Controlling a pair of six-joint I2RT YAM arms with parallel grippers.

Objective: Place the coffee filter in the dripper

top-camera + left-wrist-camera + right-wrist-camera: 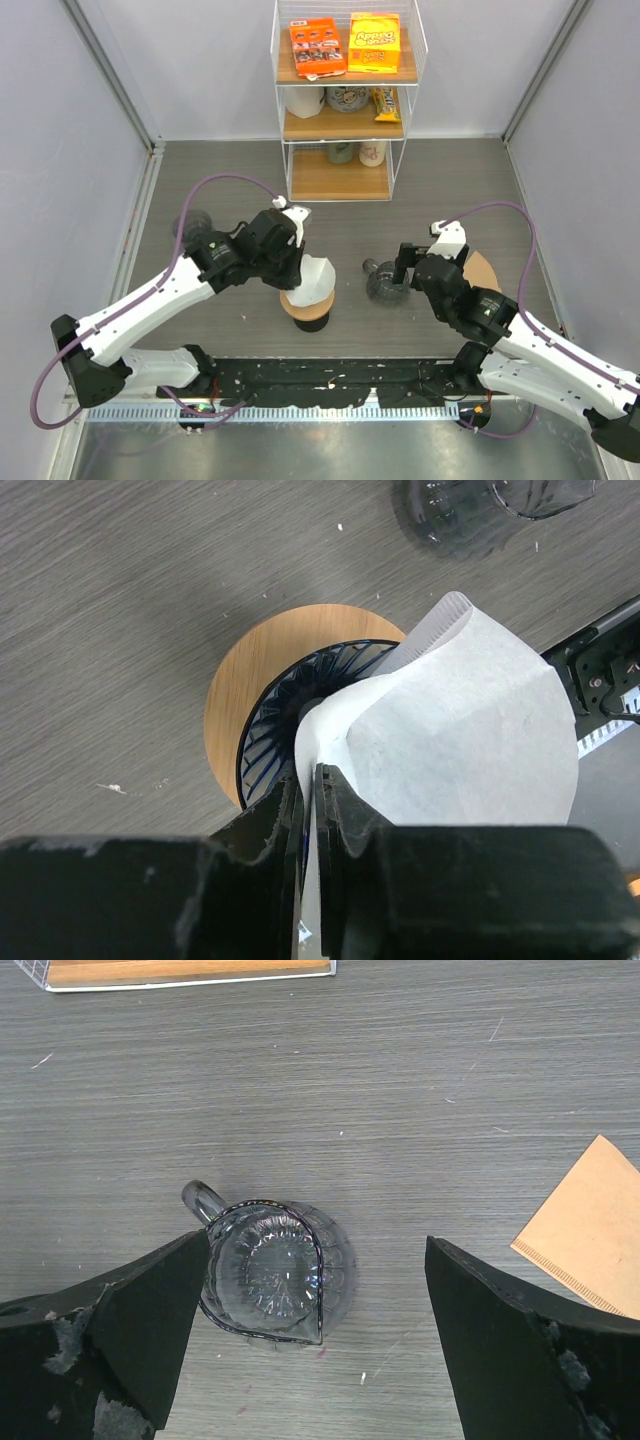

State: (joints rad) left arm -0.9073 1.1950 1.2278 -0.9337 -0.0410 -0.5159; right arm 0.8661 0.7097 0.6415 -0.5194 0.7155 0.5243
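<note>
A white paper coffee filter (470, 730) is pinched by its edge in my left gripper (312, 780), which is shut on it. The filter's tip reaches into the dark ribbed dripper (290, 705), which has a round wooden collar (235, 695). In the top view the filter (316, 277) sits tilted over the dripper (307, 310) at the table's middle, with my left gripper (292, 262) just left of it. My right gripper (315, 1290) is open and empty above a clear glass server (272, 1270); it shows in the top view (410, 272) beside the server (385, 282).
A brown paper filter (590, 1225) lies right of the right gripper, flat on the table. A wire shelf (345, 100) with snack boxes and cups stands at the back. Another glass item (192, 226) sits far left.
</note>
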